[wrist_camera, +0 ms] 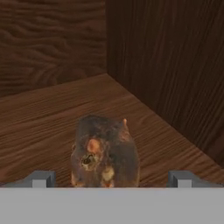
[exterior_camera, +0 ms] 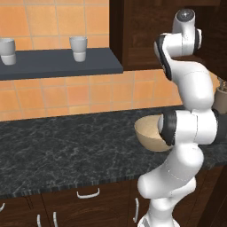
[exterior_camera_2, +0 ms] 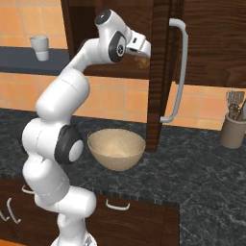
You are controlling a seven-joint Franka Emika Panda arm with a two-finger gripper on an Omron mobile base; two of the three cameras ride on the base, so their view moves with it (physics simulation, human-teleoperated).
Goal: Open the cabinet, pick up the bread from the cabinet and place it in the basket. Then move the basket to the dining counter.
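Observation:
The cabinet stands open, its door swung out edge-on with the long silver handle. My arm reaches into it. The bread, a small brown lump, rests on the wooden cabinet floor near the back corner. My gripper is open, with one fingertip on each side of the bread and a gap to it on both. From the right base view, the bread peeks out just under the gripper. The basket sits on the black worktop below the cabinet. The dining counter is out of view.
A grey wall shelf at the left carries white cups. A utensil holder stands at the right on the black worktop. Dark drawers run beneath it. The open door hangs beside the basket.

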